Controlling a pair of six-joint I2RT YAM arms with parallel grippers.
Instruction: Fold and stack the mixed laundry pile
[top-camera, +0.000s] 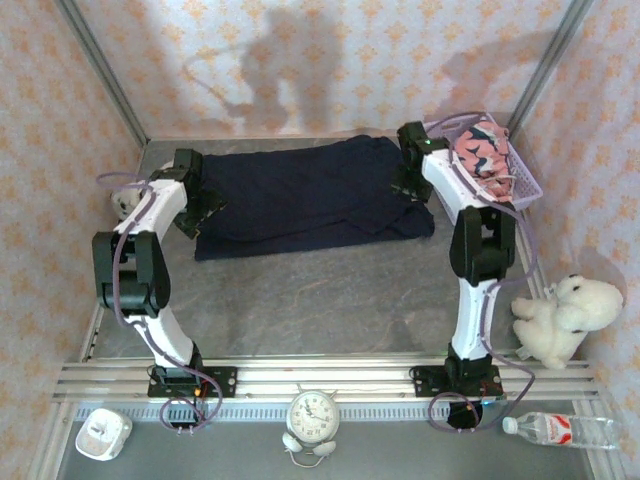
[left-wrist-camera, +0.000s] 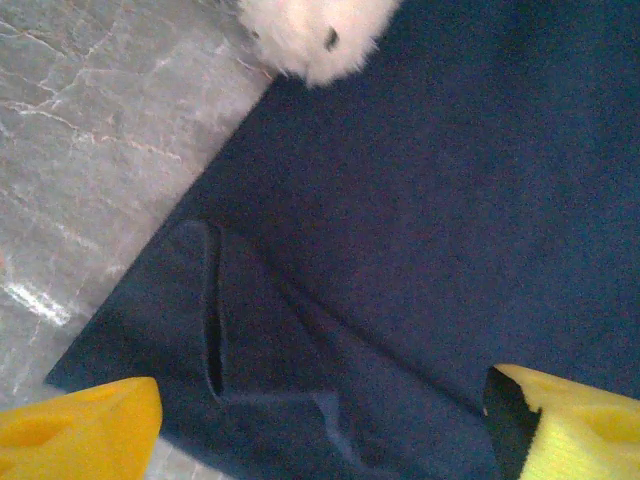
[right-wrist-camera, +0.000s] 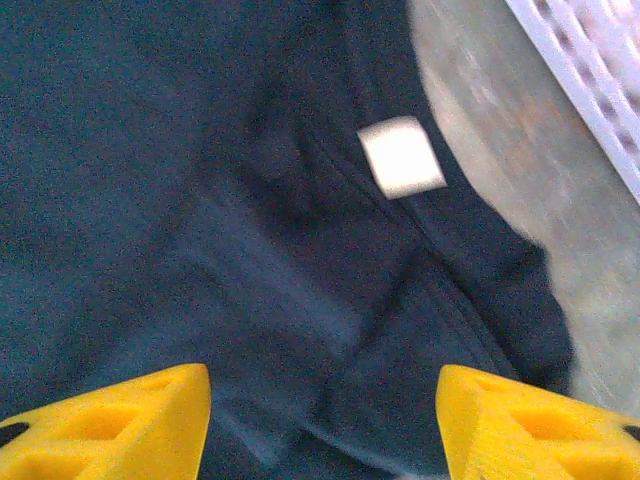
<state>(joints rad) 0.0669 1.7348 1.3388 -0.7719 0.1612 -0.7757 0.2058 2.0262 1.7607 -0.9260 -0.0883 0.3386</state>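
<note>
Our left gripper (left-wrist-camera: 325, 400) gapes over a folded corner of the navy garment (top-camera: 300, 195), our right gripper (right-wrist-camera: 325, 380) gapes above its white label (right-wrist-camera: 402, 157); the pink garment (top-camera: 480, 150) lies right of it.

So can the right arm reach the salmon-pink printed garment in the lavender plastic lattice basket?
Probably yes: the salmon-pink garment lies uncovered atop the lavender basket, close beside the open right hand.

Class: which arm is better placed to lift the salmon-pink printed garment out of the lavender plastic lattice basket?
Right. The right gripper hovers open beside the lavender lattice basket holding the salmon-pink garment; the left gripper is across the dark navy garment.
</note>
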